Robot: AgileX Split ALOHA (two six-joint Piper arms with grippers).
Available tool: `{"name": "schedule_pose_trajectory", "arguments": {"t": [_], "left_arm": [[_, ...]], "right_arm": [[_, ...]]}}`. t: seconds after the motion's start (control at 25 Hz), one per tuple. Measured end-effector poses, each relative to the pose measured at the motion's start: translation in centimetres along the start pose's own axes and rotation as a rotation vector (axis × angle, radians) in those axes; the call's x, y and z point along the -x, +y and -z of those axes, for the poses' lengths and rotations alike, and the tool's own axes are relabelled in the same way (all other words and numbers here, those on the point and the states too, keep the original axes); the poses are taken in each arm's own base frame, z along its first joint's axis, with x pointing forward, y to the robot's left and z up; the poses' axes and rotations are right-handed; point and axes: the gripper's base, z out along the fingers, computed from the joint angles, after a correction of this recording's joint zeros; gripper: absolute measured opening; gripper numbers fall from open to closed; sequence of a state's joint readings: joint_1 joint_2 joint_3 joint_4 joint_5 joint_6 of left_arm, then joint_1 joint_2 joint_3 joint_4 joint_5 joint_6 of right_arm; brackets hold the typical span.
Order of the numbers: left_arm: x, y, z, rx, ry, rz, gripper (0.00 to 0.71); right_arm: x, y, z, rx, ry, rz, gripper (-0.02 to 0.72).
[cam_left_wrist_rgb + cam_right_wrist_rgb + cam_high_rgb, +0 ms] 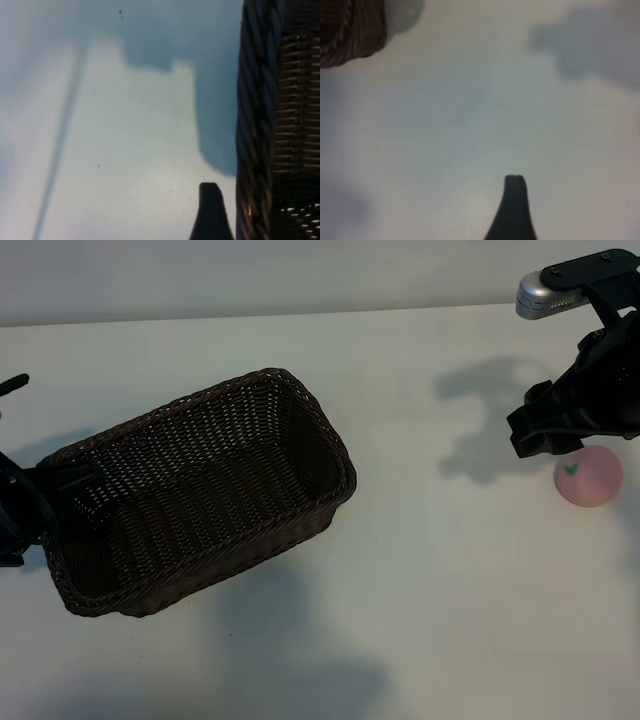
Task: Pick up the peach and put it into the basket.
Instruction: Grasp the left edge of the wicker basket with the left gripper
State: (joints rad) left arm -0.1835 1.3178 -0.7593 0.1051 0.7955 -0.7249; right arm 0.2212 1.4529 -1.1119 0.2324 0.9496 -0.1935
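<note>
Black and bulky, the right claw (548, 440) hangs near the right edge of the white table (430, 570), pointing steeply down. Its fingers stand wide apart and there is nothing between them. In the right wrist view only one dark fingertip (514, 186) shows, over bare table. A silver camera (545, 292) sits on top of that arm.

Just beside this claw, a little lower in the outside view and closer to the right edge, sits the peach (589, 476). It is a small pink ball with a tiny green leaf mark. It rests on the table. The claw's dark body covers a bit of its top, but the two do not touch.

Well apart from the peach, on the left half of the table, lies the big dark brown woven basket (300, 400). It has nothing in it.

The left claw (20, 515) is at the basket's left end, mostly out of the outside view. It is open wide too and holds nothing. In the left wrist view one dark fingertip (210, 207) stands just beside the basket's braided rim (252, 125), on the outside of it.
</note>
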Motion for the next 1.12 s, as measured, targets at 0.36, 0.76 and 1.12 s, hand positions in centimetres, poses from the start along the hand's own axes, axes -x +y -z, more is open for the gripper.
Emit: {"name": "schedule_pose_trajectory", "arguments": {"t": [0.36,0.76,1.12], "left_arm": [[0.5,-0.3,-1.7,0.050,0.029,-0.010,0.524],[1.1,-1.1,-4.0,0.052,0.041,-0.023,0.524],[1.4,-1.6,-5.9,0.061,0.062,-0.038,0.524]], "right_arm": [[0.0,0.0,0.0,0.000,0.001,0.000,0.595],[0.0,0.0,0.0,0.000,0.001,0.001,0.595],[0.0,0.0,0.0,0.000,0.001,0.001,0.595]]}}
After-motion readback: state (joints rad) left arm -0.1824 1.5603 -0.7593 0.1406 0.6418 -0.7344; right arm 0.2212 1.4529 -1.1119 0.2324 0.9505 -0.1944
